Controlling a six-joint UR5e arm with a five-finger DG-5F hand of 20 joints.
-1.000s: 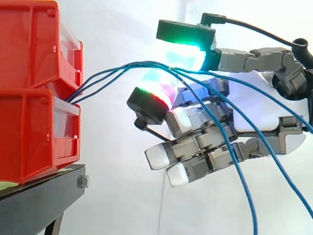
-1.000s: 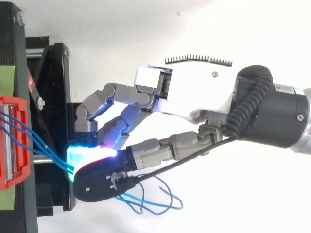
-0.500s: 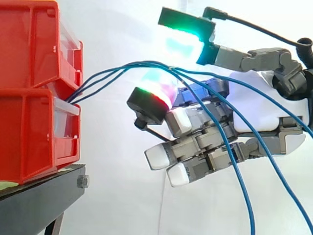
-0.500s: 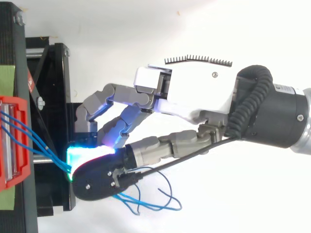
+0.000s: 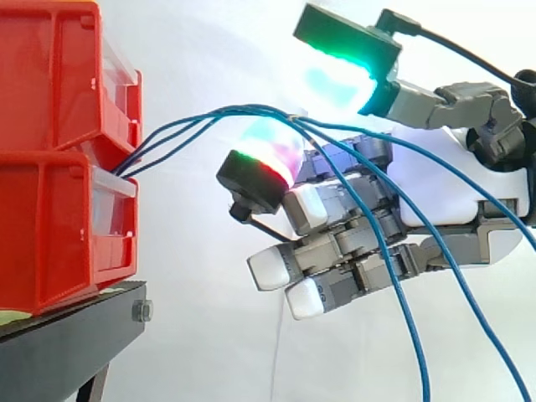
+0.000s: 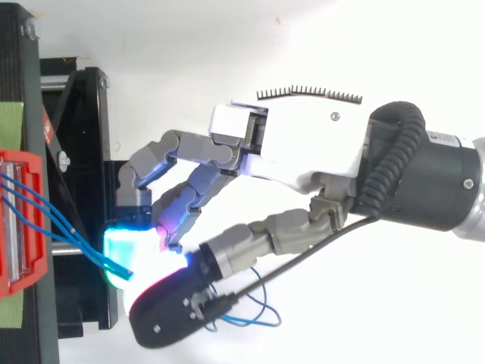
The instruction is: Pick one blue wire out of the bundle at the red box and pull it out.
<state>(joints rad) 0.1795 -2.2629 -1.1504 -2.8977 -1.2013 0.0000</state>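
Three thin blue wires (image 5: 193, 121) come out of the gap between the two stacked red bins (image 5: 59, 243) and arch to the right. They lie across the top of one raised finger (image 5: 268, 151) of my hand (image 5: 444, 193), then hang down past the palm. The thumb, its pad (image 5: 339, 79) glowing green, stands clear above the wires with a gap, so nothing pinches them. The lower fingers are bent with nothing in them. From above, the wires (image 6: 45, 212) run from the red bin (image 6: 15, 220) to the glowing pad, and the hand (image 6: 303, 144) reaches in from the right.
The bins sit on a black stand (image 5: 67, 343) at the left. Loose blue wire ends (image 6: 258, 303) curl below the thumb. A white curtain forms the background.
The thumb has lifted up and swung away from the finger, opening the pinch. The wires have stayed draped on the finger. The rest of the hand has hardly moved.
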